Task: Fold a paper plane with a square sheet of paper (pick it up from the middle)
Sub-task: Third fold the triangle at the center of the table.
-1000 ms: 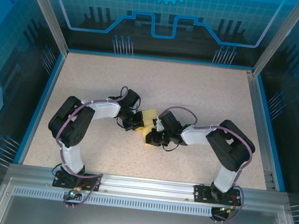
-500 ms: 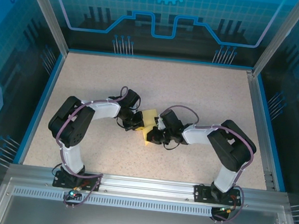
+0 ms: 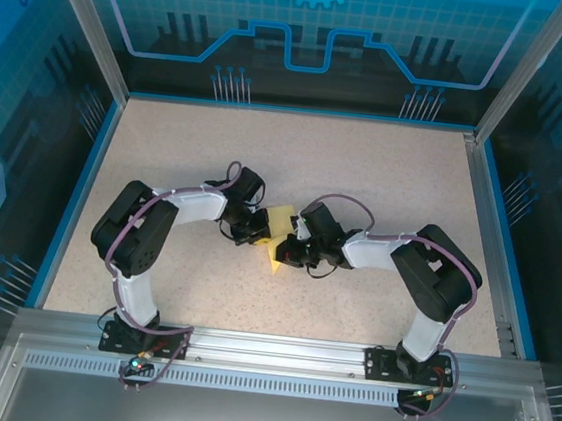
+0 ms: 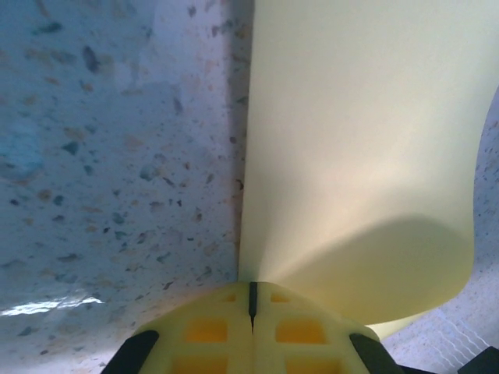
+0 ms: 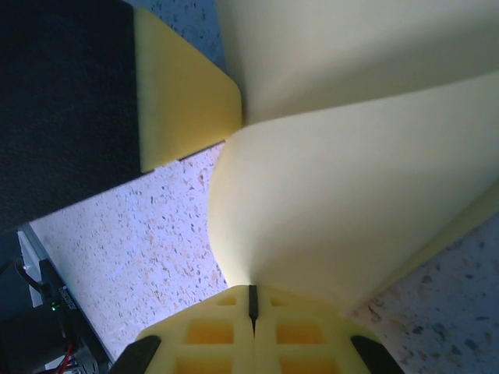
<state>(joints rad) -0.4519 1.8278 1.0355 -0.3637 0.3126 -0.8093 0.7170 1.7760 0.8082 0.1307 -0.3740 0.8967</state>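
Observation:
The yellow square sheet of paper (image 3: pixel 280 220) hangs bent and bunched between my two grippers at the table's middle, its lower tip pointing toward the near edge. My left gripper (image 3: pixel 261 234) is shut on its left edge. In the left wrist view the sheet (image 4: pixel 359 156) rises from the pinched fingertips (image 4: pixel 252 300) in a curved fan. My right gripper (image 3: pixel 289 249) is shut on the right side. The right wrist view has the sheet (image 5: pixel 351 195) curling up from that gripper (image 5: pixel 252 300), with the left gripper's yellow finger (image 5: pixel 183 86) touching the sheet just beyond.
The speckled tabletop (image 3: pixel 296 162) spreads around the grippers, bounded by a blue rim and transparent blue walls (image 3: pixel 63 178). An aluminium rail (image 3: pixel 276 356) carries both arm bases at the near edge.
My right gripper has crept a little back and a touch right, bunching the sheet more; the paper's lower tip has swung slightly left. The left gripper has stayed put.

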